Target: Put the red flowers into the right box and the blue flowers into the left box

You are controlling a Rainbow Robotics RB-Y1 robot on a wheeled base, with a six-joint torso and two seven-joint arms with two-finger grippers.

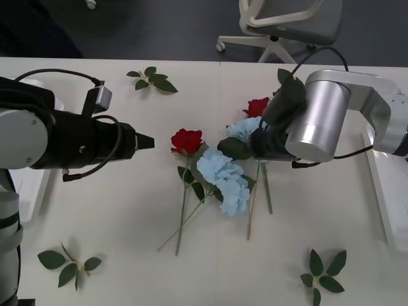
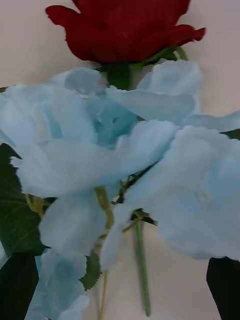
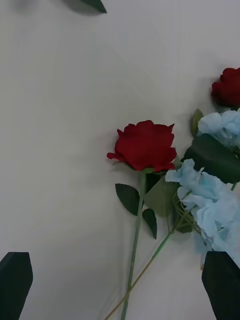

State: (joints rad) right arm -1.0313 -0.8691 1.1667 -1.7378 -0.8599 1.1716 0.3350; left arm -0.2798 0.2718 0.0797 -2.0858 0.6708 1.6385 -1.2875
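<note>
Two red flowers lie mid-table: one rose (image 1: 186,140) (image 3: 145,146) left of centre, another (image 1: 257,107) (image 2: 125,30) (image 3: 227,87) farther back. Two blue flowers lie beside them, a large head (image 1: 223,180) (image 3: 210,200) and a smaller one (image 1: 244,129) (image 2: 115,150). My right gripper (image 1: 256,145) (image 2: 122,257) hovers open right over the smaller blue head, whose petals lie beyond its black fingertips. My left gripper (image 1: 148,141) (image 3: 119,255) is open, just left of the nearer rose and holding nothing. The right box (image 1: 377,185) is at the right edge and the left box (image 1: 39,191) at the left edge.
Loose green leaf sprigs lie at the back left (image 1: 153,80), front left (image 1: 67,264) and front right (image 1: 322,274). The flower stems cross toward the table's front. An office chair (image 1: 280,19) stands beyond the far edge.
</note>
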